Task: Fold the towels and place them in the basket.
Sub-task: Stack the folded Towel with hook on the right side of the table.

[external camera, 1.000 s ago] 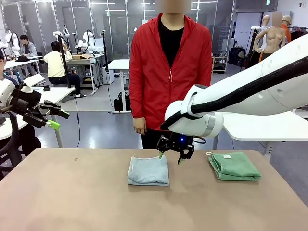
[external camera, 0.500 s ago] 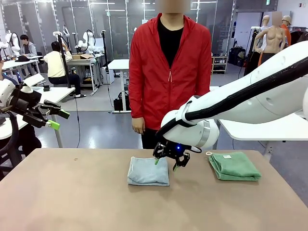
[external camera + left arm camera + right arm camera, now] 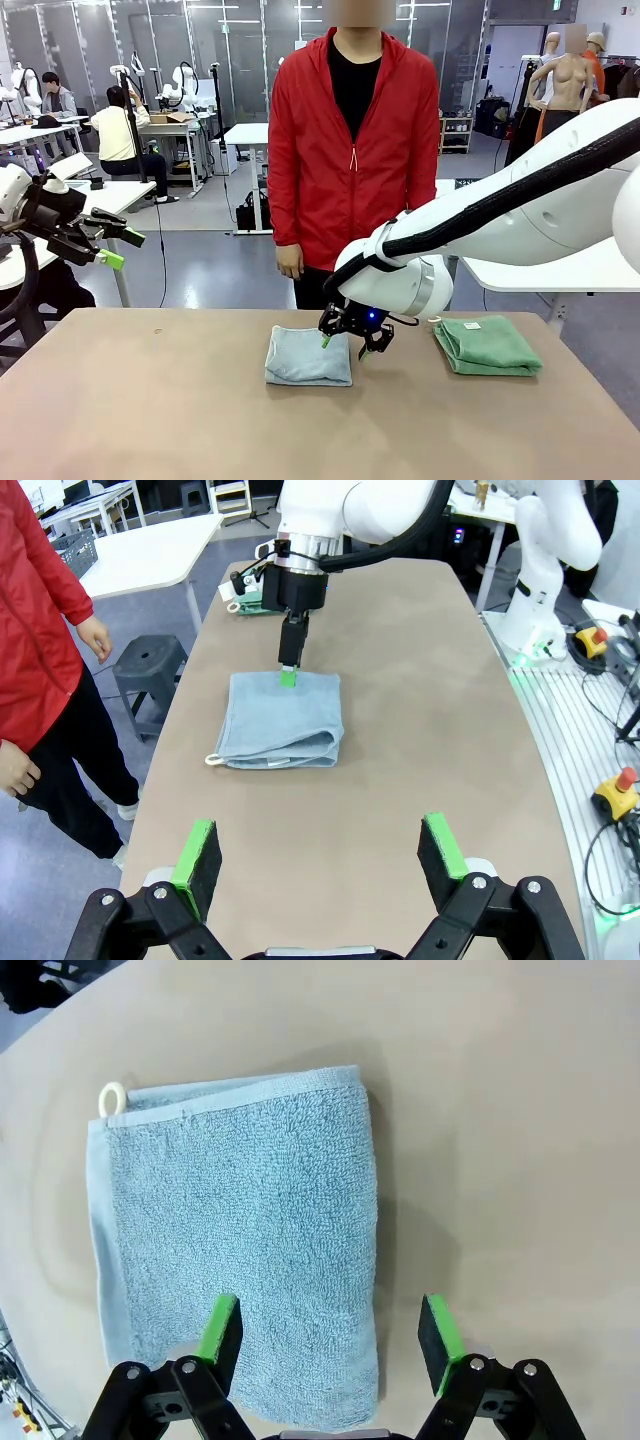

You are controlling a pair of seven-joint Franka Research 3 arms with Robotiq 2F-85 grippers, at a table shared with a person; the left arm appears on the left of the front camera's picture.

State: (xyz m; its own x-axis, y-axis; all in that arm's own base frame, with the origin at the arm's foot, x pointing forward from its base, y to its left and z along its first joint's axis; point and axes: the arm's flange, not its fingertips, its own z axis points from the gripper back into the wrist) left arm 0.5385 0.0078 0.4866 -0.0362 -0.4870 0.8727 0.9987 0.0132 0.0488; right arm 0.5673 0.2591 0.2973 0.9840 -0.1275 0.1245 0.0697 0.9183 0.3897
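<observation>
- I see a brown table (image 3: 150,420) with a person in a red jacket (image 3: 350,150) standing at its far side, arms hanging down.
- A blue towel (image 3: 308,356) lies folded near the middle of the table; it has a small white loop (image 3: 112,1097) at one corner.
- A green towel (image 3: 488,346) lies folded to the right of it, well apart, also flat on the table.
- My right gripper (image 3: 343,347) reaches in from the right and hangs just above the right edge of the blue towel, pointing down.
- Its jaws stand wide apart and hold nothing; in the right wrist view one finger (image 3: 221,1328) is over the cloth and the other over bare table beside it.
- Whether the fingertips touch the cloth I cannot tell.
- My left gripper (image 3: 120,248) is raised off the table at the far left, its jaws fully apart and empty.
- In the left wrist view its green pads (image 3: 197,852) frame the table, looking along it at the blue towel.
</observation>
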